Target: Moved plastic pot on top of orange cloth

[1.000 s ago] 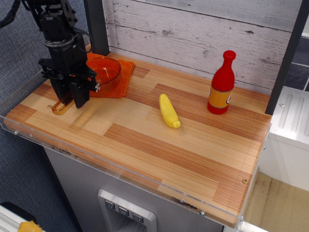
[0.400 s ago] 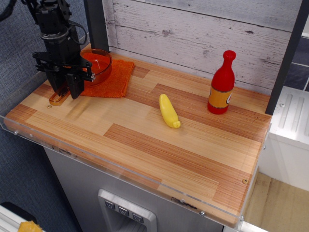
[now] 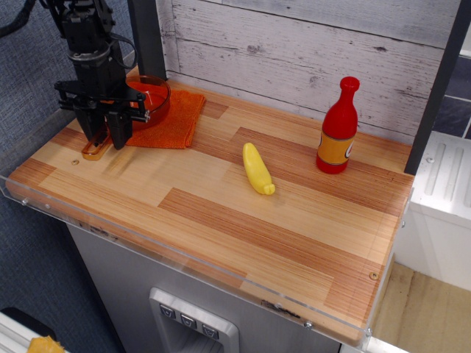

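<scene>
The plastic pot [image 3: 152, 96], a shallow translucent orange pan, rests with its bowl on the orange cloth [image 3: 179, 118] at the back left of the counter. Its long handle [image 3: 94, 151] reaches forward-left off the cloth onto the wood. My black gripper [image 3: 107, 137] stands upright over the handle, one finger on each side. A small gap between the fingers shows the handle, so the gripper looks open. The arm hides the left part of the bowl.
A yellow banana-shaped toy [image 3: 257, 169] lies mid-counter. A red bottle [image 3: 338, 129] stands at the back right. A dark post [image 3: 147, 37] rises just behind the pot. A clear plastic lip [image 3: 184, 257] runs along the counter's front edge.
The pot and gripper moved back and left, so the bowl now sits farther back on the cloth. The fingers have since spread slightly around the handle.
</scene>
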Motion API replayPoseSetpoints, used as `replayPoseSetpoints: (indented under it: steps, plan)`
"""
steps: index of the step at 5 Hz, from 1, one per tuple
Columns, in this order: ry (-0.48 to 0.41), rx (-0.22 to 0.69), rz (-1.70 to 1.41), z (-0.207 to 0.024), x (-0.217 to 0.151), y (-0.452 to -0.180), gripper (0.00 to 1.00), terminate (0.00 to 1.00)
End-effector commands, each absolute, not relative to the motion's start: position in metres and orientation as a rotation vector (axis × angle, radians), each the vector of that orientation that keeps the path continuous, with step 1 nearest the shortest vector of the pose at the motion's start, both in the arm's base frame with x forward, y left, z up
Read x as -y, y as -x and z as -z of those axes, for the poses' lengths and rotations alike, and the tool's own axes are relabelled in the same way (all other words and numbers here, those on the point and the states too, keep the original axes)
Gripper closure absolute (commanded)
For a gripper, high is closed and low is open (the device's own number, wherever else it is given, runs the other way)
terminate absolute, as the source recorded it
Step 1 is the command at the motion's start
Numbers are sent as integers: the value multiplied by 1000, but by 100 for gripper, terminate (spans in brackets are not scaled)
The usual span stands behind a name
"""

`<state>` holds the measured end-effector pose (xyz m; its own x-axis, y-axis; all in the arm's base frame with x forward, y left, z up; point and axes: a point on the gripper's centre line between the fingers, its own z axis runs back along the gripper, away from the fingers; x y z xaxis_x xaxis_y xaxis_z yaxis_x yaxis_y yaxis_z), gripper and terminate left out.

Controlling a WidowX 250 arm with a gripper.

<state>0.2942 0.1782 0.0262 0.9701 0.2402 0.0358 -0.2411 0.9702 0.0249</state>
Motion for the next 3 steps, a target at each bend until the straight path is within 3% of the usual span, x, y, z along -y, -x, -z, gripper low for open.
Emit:
replayPoseSetpoints:
  steps: [1,3]
  plan:
    - [-9,91,-208,-40,-169,-285,0,0]
    - [-3,114,-117,-58,-162,-281,0,0]
